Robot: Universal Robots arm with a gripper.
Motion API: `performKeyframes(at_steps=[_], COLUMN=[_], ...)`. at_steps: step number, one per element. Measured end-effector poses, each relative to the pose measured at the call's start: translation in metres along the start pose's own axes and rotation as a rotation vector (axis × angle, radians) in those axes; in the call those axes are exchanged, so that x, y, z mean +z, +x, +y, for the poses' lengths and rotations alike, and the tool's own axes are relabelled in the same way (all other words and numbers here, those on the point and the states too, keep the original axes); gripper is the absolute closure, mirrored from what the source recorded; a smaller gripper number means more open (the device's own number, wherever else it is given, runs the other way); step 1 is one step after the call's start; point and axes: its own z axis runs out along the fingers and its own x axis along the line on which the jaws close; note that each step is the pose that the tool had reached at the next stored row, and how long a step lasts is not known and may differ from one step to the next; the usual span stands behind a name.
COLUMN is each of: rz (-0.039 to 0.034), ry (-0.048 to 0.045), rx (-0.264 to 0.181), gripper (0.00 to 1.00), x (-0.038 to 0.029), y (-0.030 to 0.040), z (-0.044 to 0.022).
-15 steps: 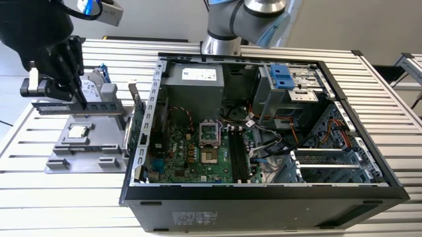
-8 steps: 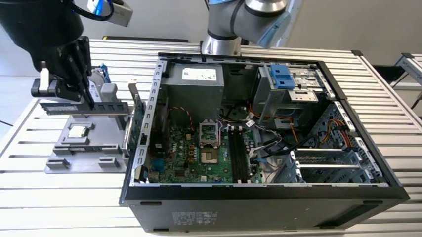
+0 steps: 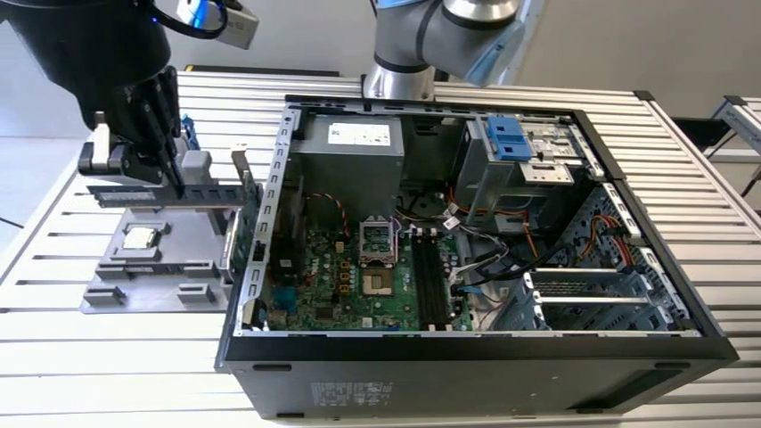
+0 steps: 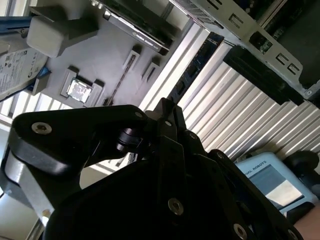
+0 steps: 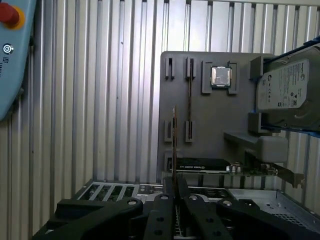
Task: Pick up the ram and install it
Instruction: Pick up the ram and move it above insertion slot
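My gripper [image 3: 160, 183] is shut on the ram [image 3: 202, 196], a long narrow dark stick held level above the grey fixture plate [image 3: 131, 290] at the exterior view's left, outside the open computer case. In the first wrist view the ram [image 5: 174, 145] shows edge-on, running out from between my fingers [image 5: 174, 187] over the plate. In the second wrist view the ram [image 4: 197, 65] is a dark blue strip reaching beyond the fingers. The motherboard's black slots [image 3: 429, 285] lie empty inside the case, well to the exterior view's right of the gripper.
The fixture plate [image 5: 210, 125] carries a processor chip [image 5: 220, 76], a silver hard drive [image 5: 290, 92], an expansion card [image 5: 220, 165] with a metal bracket and another thin stick [image 5: 189, 97]. The case wall [image 3: 267, 223] stands between plate and motherboard. A pendant [image 5: 12, 60] is held by a person at the slatted table.
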Motion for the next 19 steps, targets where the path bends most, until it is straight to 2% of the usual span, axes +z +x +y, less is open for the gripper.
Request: performKeyframes(at_steps=[19], rz=[0.0021], ry=[-0.0003], rx=[0.000], gripper=[1.00], x=[-0.0004], y=[0.0008], z=[-0.0289])
